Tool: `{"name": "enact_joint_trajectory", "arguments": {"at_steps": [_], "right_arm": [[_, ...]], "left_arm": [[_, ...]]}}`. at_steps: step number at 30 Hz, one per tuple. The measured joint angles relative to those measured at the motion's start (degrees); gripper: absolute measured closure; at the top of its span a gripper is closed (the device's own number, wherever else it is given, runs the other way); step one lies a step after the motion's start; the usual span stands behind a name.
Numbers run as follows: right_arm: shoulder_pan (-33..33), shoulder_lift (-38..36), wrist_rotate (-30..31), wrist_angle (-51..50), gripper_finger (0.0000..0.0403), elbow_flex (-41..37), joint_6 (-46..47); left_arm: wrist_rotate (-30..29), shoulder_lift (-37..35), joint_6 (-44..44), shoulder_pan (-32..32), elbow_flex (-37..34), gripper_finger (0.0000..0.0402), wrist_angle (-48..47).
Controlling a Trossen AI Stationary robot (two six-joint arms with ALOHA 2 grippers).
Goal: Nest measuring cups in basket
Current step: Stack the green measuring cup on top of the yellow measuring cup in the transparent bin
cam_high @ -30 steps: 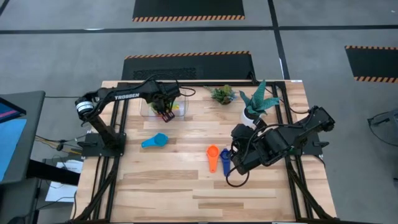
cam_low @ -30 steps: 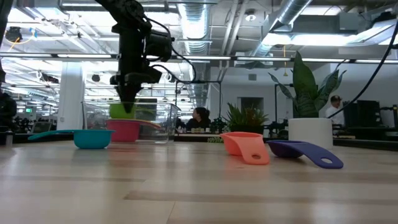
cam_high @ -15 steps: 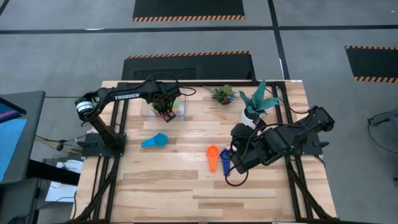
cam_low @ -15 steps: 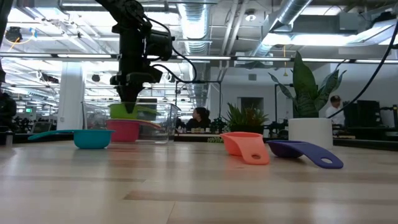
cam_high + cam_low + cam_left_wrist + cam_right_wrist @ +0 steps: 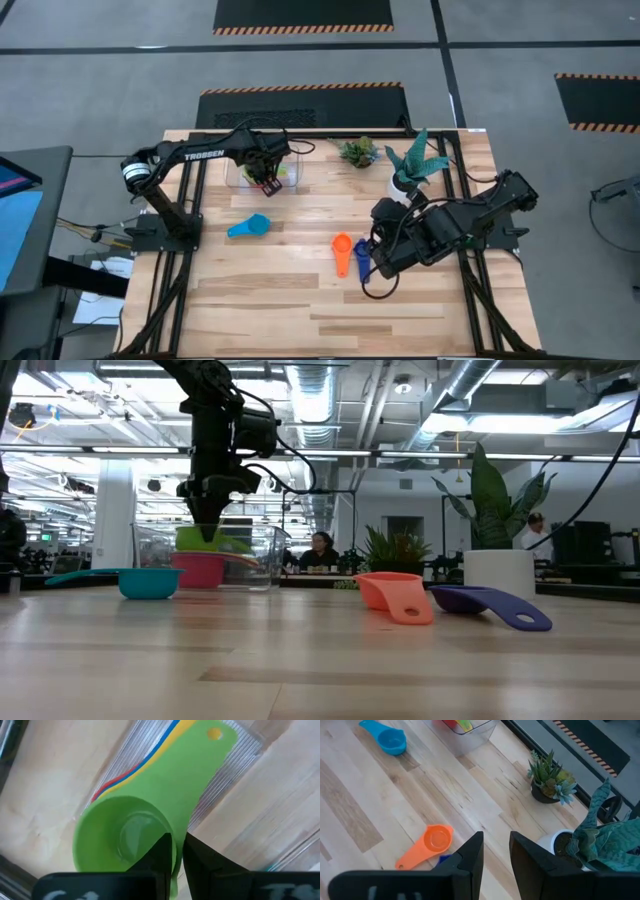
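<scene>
Left wrist view is showing the left gripper over the basket, its fingers standing a slit apart astride the green cup rim; whether they are gripping or letting go I cannot tell. The green cup is sitting inside the basket, stacked on yellow, blue and red handles (bowls hidden).

Judgement: the release wants finishing with the fingers parting fully and lifting straight up off the basket, so the rim is not dragging and unseating the stack.

Outside the basket, the light blue cup is lying near it toward the table's front; the orange cup and dark blue cup are lying farther off, beneath the right gripper, which is hovering part-open, holding nothing.
</scene>
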Motion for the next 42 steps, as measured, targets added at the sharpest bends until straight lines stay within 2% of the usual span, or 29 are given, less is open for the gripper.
{"name": "enact_joint_trajectory", "arguments": {"at_steps": [14,19,28,34,37,42], "right_arm": [[0.0,0.0,0.0,0.0,0.0285,0.0,0.0],[0.0,0.0,0.0,0.5,0.0285,0.0,0.0],[0.2,0.0,-0.2,0.4,0.0285,0.0,0.0],[0.5,0.0,-0.2,0.4,0.0285,0.0,0.0],[0.9,0.0,-0.2,0.4,0.0285,0.0,0.0],[1.9,0.0,-0.2,0.1,0.0285,0.0,-0.2]], "left_arm": [[0.0,0.0,0.1,0.0,0.0,0.0372,0.0],[-1.6,0.0,0.1,0.0,0.0,0.0372,0.1],[-2.5,0.0,-5.9,0.0,0.0,0.0372,0.6],[-2.7,0.0,-6.5,0.0,0.0,0.0371,0.6],[-2.4,0.0,-7.6,0.0,0.0,0.0362,0.6],[-2.2,0.0,-8.7,0.0,0.0,0.0324,0.6]]}}
